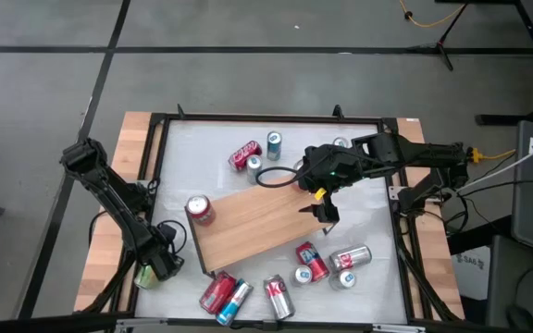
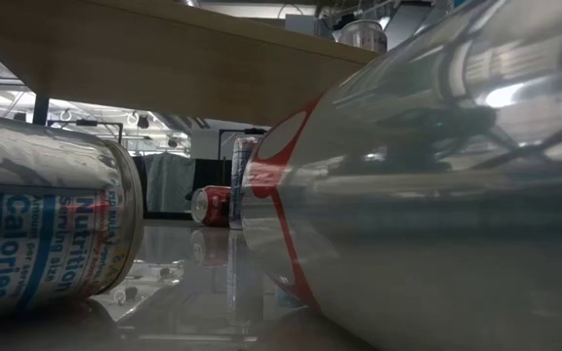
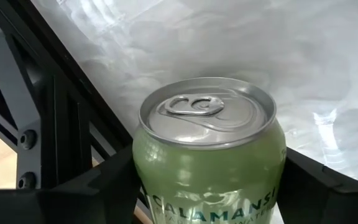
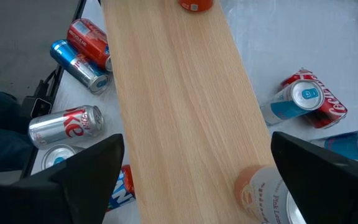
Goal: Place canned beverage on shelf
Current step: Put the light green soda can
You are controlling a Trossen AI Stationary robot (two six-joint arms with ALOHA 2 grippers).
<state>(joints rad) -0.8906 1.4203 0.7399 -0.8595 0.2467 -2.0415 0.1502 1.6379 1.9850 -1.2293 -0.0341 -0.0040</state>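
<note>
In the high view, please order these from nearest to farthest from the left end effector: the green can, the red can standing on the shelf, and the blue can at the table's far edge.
1. The green can: right at the left end effector, by the table's left front corner.
2. The red can: upright on the left end of the shelf.
3. The blue can: beyond the shelf, near the far edge.

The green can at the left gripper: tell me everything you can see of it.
The green can stands upright near the table's left front corner, by the black frame. Pale green body, silver aluminium top, pull tab intact so it looks unopened; "CALAMANSI" is printed on it. The left gripper has its dark fingers on either side, close to or touching its sides.
</note>
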